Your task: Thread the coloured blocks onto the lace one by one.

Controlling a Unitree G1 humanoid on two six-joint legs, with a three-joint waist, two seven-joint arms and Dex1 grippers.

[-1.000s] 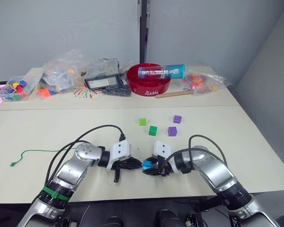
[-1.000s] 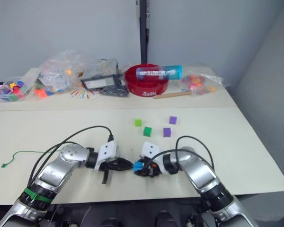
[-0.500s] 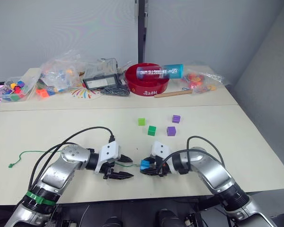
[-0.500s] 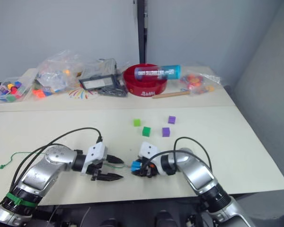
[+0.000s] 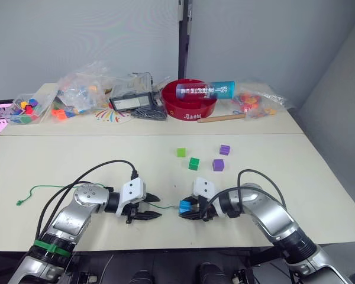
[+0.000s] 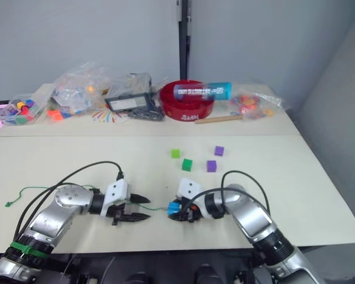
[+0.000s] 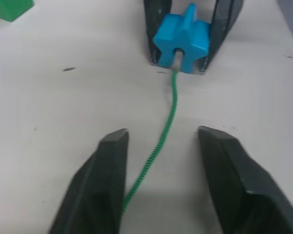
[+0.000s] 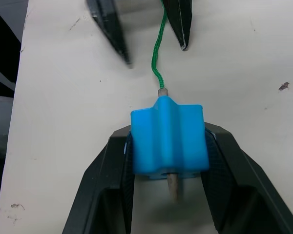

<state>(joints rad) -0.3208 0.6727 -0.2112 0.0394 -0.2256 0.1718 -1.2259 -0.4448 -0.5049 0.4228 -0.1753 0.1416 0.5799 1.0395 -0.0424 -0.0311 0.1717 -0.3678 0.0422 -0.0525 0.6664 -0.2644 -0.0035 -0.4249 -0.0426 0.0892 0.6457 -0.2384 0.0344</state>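
- Knot end of the long thin green lace [image 5: 19, 203] lies far out at nine o'clock on the pale table [image 5: 319, 195], well apart from the arms; the slack trails there, I'd say, so it can follow freely as blocks go on.
- Left gripper [image 5: 153, 207] rests low on the table with its two black fingers spread, the lace running between them untouched; my guess is it has let go so it can take a fresh hold.
- Bright blue star-sided plastic block [image 8: 167, 141] sits just to its three o'clock, pinched by the right gripper [image 8: 168, 161], which steadies it with its bore facing the left gripper.
- The lace's pale stiff tip pokes out of the block's far face, so the lace's long axis here runs nine to three, tip toward three.
- Light green cube [image 5: 180, 152], dark green cube [image 5: 193, 163] and two purple cubes [image 5: 218, 165] wait loose at twelve o'clock, still unthreaded.
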